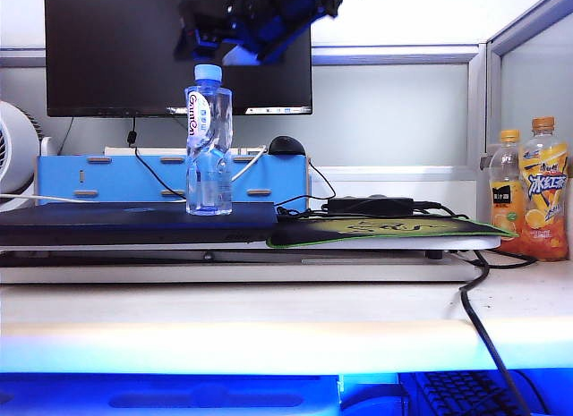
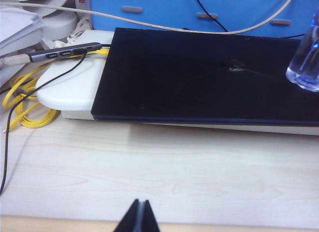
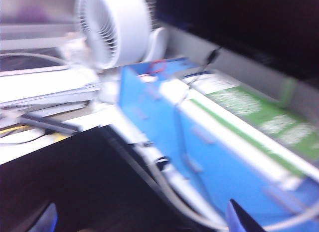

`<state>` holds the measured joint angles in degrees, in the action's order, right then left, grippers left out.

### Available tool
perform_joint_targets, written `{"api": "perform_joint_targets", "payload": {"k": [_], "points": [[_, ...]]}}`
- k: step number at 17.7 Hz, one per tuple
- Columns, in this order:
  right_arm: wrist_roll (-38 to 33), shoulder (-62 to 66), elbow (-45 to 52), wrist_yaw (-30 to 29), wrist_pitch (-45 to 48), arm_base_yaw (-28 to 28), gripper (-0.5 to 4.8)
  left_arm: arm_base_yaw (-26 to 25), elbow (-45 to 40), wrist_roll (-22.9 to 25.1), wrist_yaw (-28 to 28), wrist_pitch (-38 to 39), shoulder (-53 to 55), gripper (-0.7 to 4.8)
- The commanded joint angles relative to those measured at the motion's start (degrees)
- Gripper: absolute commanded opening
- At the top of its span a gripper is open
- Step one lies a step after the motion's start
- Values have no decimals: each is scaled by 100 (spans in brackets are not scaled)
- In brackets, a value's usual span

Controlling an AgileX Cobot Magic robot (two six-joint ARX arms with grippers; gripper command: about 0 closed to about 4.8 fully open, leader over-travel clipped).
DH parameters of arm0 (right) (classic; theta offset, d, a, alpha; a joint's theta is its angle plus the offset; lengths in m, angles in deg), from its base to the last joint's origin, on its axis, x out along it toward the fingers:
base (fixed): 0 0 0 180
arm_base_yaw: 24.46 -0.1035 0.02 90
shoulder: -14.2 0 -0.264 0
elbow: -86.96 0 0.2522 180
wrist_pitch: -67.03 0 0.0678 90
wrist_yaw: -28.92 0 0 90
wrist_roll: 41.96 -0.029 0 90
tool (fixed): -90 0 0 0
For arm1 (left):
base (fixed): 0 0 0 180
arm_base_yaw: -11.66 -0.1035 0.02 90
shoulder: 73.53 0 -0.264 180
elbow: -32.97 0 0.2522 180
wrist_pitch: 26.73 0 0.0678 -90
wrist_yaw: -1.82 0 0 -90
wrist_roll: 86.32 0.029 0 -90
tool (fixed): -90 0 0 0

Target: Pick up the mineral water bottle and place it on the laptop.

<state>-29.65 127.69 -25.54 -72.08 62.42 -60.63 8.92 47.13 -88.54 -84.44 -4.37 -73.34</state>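
Water bottle (image 1: 209,143) stands upright on the closed laptop (image 1: 134,224), near the lid's right end, touched by nothing. The right gripper (image 3: 139,219) hangs above it before the monitor (image 1: 116,49), jaws spread wide and empty. The left gripper (image 2: 139,217) sits low over the wooden counter (image 2: 164,167), jaws pressed together, well apart from the laptop.

Right pincer (image 1: 255,27) blurred above; bottle (image 2: 305,57) cut off.

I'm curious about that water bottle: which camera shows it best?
The exterior view: the mineral water bottle stands whole and upright on the laptop. The left wrist view catches only its base; the blurred right wrist view shows none.
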Motion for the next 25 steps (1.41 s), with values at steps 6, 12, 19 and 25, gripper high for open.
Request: {"api": "perform_joint_targets", "payload": {"k": [6,12,19,25], "points": [[1182,-1513,-26,3023,-323,13,-1,-2,0,9,13,-7,-13,-2],[1309,-3849,-26,3040,-1596,72,-1,-2,0,9,13,-7,-13,-2],[1309,-6426,-4,3388,-4000,83,-1,-2,0,7,13,-4,-13,-2],[1145,-7355,1285,3532,-4118,79,-1,-2,0,9,13,-4,-13,-2]]}}
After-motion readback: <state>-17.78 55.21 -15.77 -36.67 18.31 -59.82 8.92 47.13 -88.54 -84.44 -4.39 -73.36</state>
